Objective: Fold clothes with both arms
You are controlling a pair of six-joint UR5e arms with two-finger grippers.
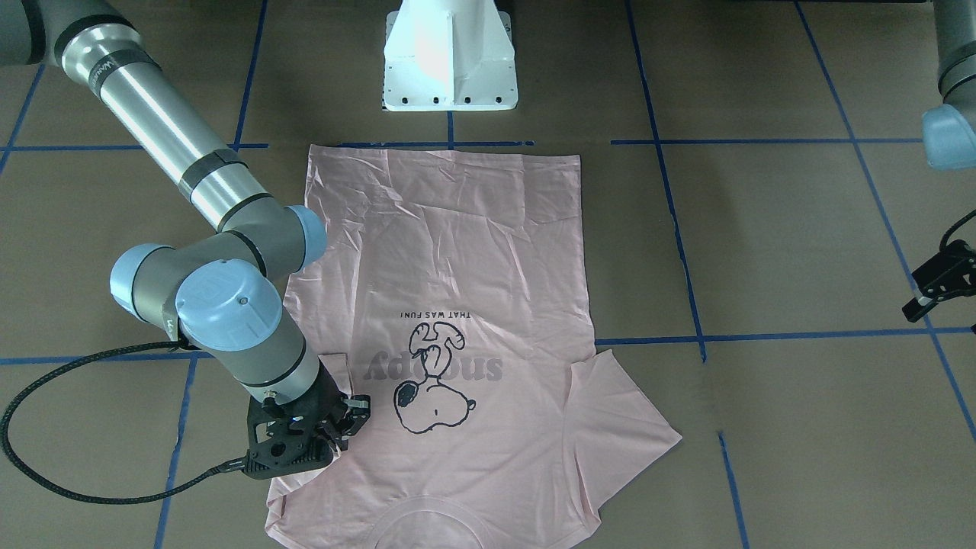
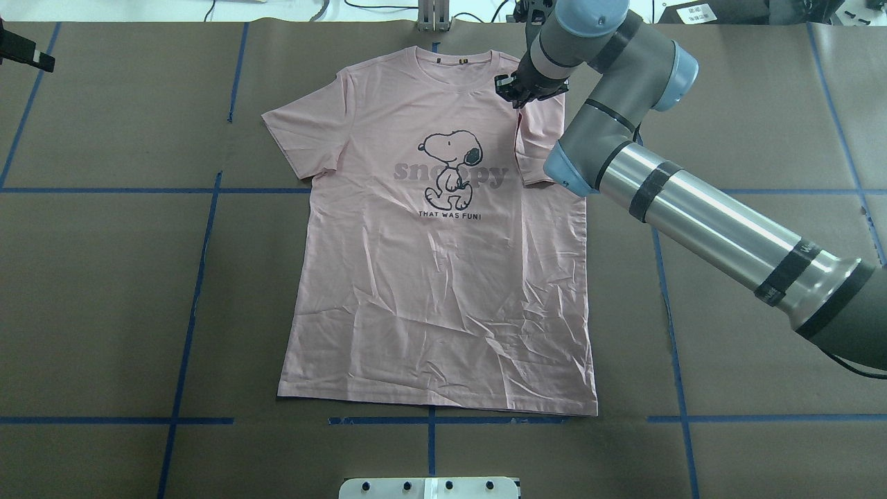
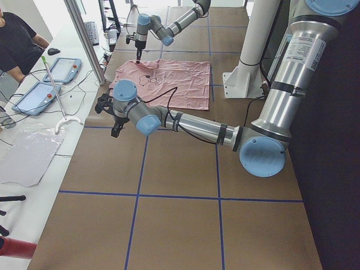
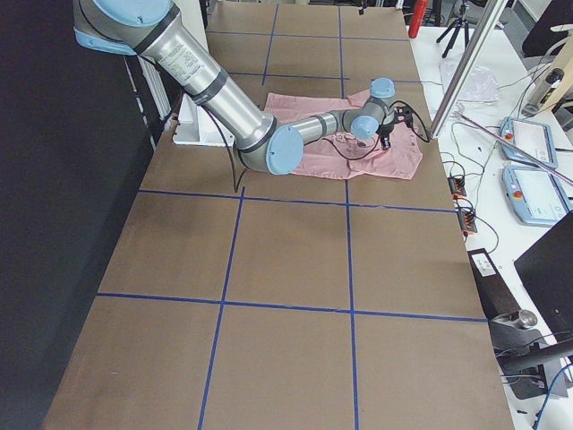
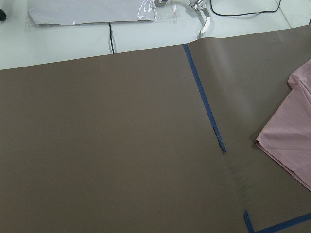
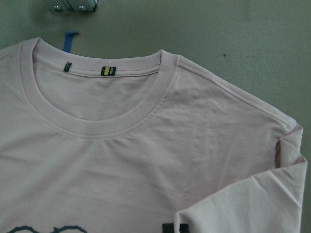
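The wrinkled pink T-shirt [image 2: 443,277] lies flat, print up, on the brown paper tabletop [image 2: 104,277], one short sleeve folded inward below the right gripper [image 2: 521,90]. The left gripper [image 1: 934,293] hangs well aside. Its jaws are spread; the right gripper's are nearly closed.

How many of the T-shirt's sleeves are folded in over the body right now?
1: the sleeve on the robot's right, folded onto the chest near the right gripper. The left sleeve lies spread flat.
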